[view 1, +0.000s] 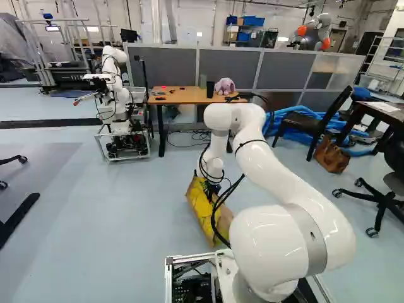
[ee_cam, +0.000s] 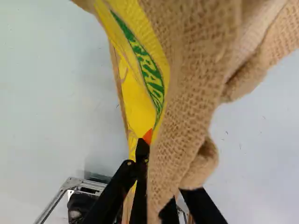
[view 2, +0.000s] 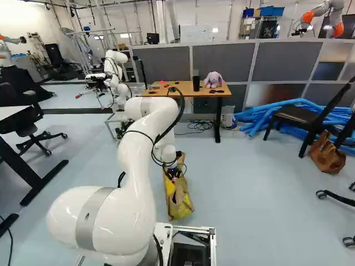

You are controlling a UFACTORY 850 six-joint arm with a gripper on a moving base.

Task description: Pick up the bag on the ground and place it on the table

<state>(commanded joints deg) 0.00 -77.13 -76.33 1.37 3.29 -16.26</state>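
Reaching low in the left base view, you are working the bag (view 1: 203, 207) near the floor (view 1: 113, 208), with the table (view 1: 180, 95) standing far beyond. In the right base view it is slouching, probably light; in the wrist view your gripper (ee_cam: 148, 143) is pinching this soft bag, a gathered fold likely holding best.

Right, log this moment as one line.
jaws: shut on bag | bag look: yellow and tan | floor clearance: cannot tell | table: farther ahead, bag not on it | next: probably raise, carry there
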